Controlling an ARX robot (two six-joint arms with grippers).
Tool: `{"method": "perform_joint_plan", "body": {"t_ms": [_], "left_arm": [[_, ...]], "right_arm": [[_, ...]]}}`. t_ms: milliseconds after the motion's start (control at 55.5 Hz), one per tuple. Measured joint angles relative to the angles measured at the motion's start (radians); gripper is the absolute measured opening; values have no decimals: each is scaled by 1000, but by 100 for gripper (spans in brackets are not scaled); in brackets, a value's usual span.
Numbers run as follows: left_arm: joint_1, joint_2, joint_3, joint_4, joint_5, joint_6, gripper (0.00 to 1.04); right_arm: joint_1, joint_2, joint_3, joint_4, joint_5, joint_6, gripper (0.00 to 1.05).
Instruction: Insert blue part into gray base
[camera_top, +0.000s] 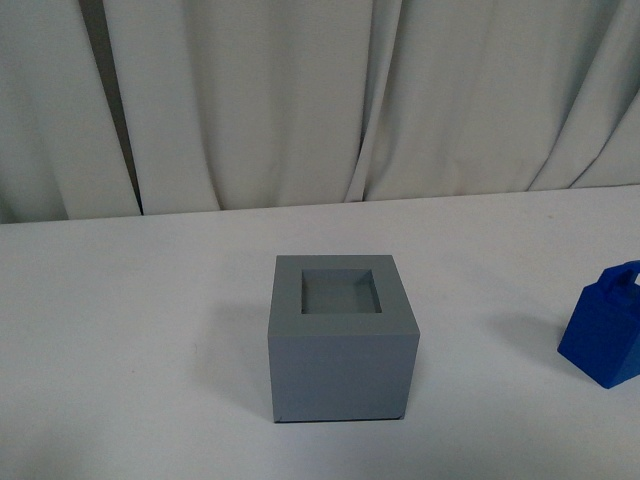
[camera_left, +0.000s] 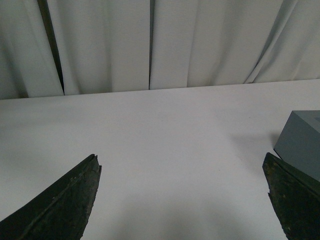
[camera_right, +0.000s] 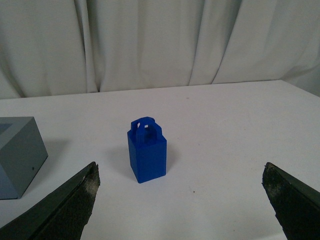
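Observation:
The gray base (camera_top: 341, 335) stands on the white table (camera_top: 130, 330) at the middle of the front view, its square recess facing up and empty. The blue part (camera_top: 605, 325) stands upright at the right edge, cut off by the frame, apart from the base. Neither arm shows in the front view. In the right wrist view the blue part (camera_right: 146, 150) stands ahead of my right gripper (camera_right: 181, 172), which is open with nothing between its fingers; the base (camera_right: 17, 155) is off to one side. My left gripper (camera_left: 182, 165) is open over bare table, the base's corner (camera_left: 302, 142) beside one finger.
A white curtain (camera_top: 300, 100) hangs behind the table's far edge. The white tabletop spreads to the left of the base and between base and blue part.

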Motion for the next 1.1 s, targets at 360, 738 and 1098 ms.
{"method": "perform_joint_plan", "body": {"t_ms": [360,738,1098], "left_arm": [[0,0,0,0,1,0,99],[0,0,0,0,0,0,99],[0,0,0,0,0,0,99]], "right_arm": [[-96,136,86,-193,-297,-119,97],[-51,923,627,-411,-356,-300,97],[-83,1312,1014,-674,-522,-803,97]]}}
